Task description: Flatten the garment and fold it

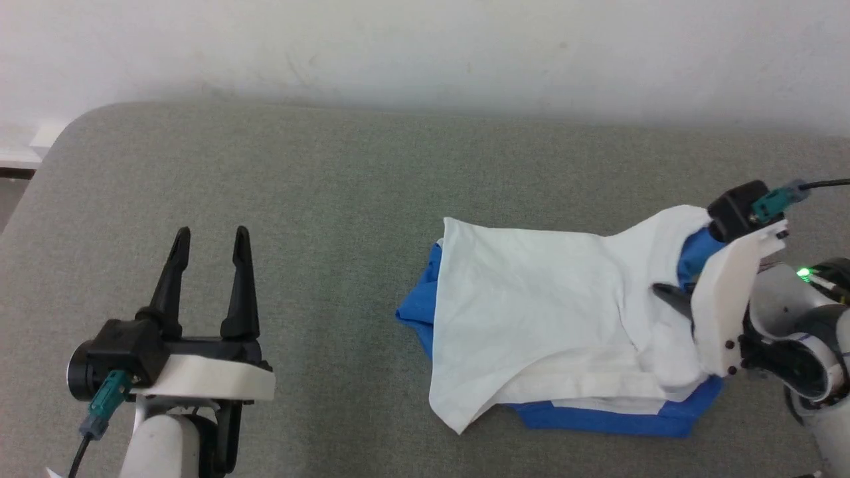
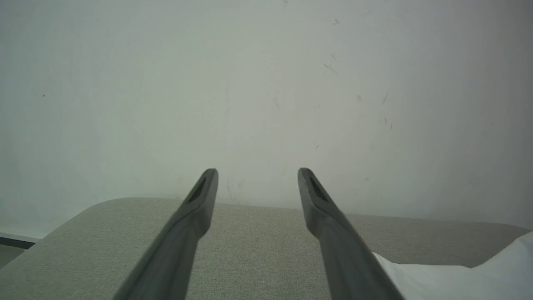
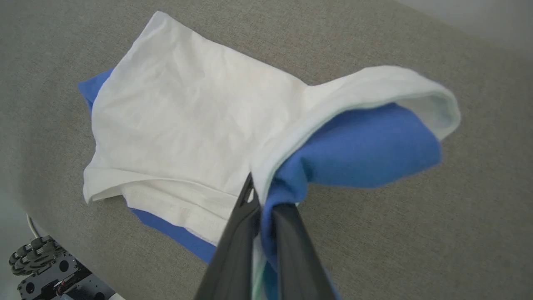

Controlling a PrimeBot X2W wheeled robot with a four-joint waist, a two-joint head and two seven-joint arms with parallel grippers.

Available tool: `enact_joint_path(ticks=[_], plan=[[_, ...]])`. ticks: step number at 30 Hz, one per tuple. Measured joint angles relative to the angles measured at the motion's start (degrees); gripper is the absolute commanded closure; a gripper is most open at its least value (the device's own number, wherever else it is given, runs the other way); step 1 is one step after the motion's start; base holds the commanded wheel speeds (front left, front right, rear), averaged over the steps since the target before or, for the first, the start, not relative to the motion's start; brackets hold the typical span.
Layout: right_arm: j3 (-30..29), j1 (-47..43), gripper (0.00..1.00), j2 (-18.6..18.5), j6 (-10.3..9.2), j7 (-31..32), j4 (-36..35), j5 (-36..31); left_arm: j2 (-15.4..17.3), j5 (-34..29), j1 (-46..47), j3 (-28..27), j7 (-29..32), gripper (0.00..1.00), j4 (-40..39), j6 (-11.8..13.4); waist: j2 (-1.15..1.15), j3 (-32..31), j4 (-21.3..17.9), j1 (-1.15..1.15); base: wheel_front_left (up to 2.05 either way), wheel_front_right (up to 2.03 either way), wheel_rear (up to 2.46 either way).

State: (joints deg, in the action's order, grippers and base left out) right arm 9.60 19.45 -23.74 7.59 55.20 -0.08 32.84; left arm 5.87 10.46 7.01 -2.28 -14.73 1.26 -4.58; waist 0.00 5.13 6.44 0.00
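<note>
The partly folded white T-shirt (image 1: 524, 299) with blue cloth under it is spread on the grey bench (image 1: 299, 172). At the T-shirt's right edge, white and blue layers are pinched together and lifted by the clenched fingers of the right gripper (image 3: 260, 202). The left gripper (image 1: 211, 234) is held well apart to the T-shirt's left, its fingers released and empty.

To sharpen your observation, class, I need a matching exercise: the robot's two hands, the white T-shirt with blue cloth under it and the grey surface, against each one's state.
Column one: 1 left hand with two long dark fingers; 2 right hand, same build; 3 thin white T-shirt with blue cloth under it; 4 grey fabric surface.
Column two: a shut on cloth; b bears the shirt; c open, empty; d one edge lifted.
Pairs: 1-c, 2-a, 3-d, 4-b.
</note>
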Motion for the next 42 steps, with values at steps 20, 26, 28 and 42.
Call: enact_joint_path(ticks=[20, 26, 28, 42], plan=[[15.85, 10.00, 1.00, 11.88, -0.04, -9.23, 15.49, -0.53, -1.41, -0.27, 0.38, 0.81, 0.00, 0.00, 1.35, -1.52, 0.00, 3.85, 6.22, 0.01, 0.00, 0.00, 0.00], [21.05, 12.24, 1.00, 11.57, -0.04, -12.41, 21.18, -1.99, -1.94, -0.27, 0.76, 0.91, 0.00, 0.00, 1.53, -1.92, 0.00, 5.30, 7.72, 0.01, 0.00, 0.00, 0.00], [23.36, 13.14, 0.00, 11.44, -0.04, -13.71, 21.97, -2.07, -2.05, -0.29, 0.77, 0.98, 0.00, 0.00, 1.56, -1.93, 0.00, 5.57, 8.00, 0.01, 0.00, 0.00, 0.00], [29.98, 18.25, 0.00, 12.11, -0.03, -27.85, 18.82, 1.42, -2.23, -1.02, 1.11, -0.37, 0.00, 0.00, 1.75, -2.01, 0.00, 3.65, 5.20, 0.01, 0.00, 0.00, 0.00]])
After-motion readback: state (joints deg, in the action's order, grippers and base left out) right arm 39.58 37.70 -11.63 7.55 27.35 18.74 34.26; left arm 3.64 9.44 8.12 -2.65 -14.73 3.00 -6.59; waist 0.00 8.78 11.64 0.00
